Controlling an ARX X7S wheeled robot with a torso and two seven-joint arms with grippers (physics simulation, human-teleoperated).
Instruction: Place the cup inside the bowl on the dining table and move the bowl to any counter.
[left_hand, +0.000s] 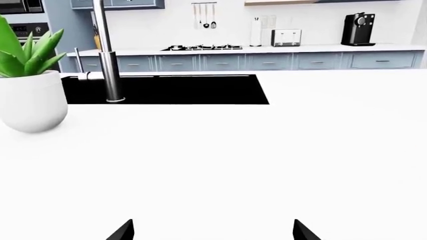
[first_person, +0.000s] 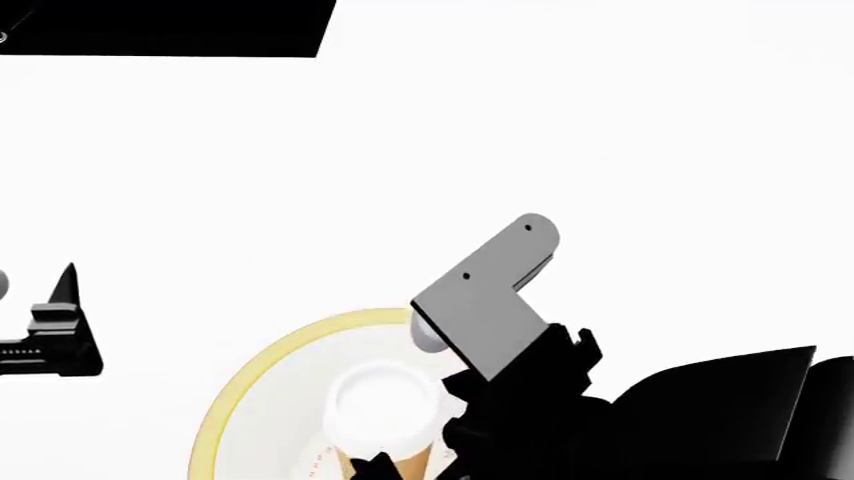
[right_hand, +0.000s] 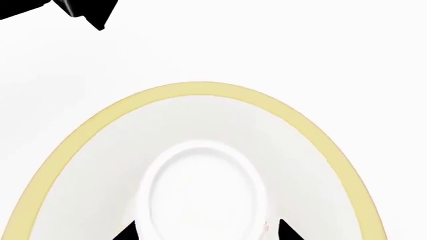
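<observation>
Head view: cup (first_person: 383, 408) sits upright inside the bowl (first_person: 267, 375), white mouth facing up, tan-orange wall visible just below the rim. Bowl rests on the counter (first_person: 601, 130) at the near edge of what the camera covers; only its yellow rim arc and white inside are in shot, a few orange marks show on its inner bottom beside the cup.

Right end effector (right_hand: 207, 232) is directly over the cup: right wrist view has the two black fingertips (right_hand: 127, 232) flanking the cup (right_hand: 200, 192) on both sides, jaws at about cup width. Actual contact can't be confirmed from these views, so grip state unknown.

Left end effector (left_hand: 213, 231) hangs above bare counter, well apart from the bowl, toward the left edge; jaws wide, nothing between them.

Left wrist view, further out: black sink (left_hand: 167, 90) with chrome faucet (left_hand: 107, 55), potted plant (left_hand: 30, 80) just beside it, on the same counter top.
</observation>
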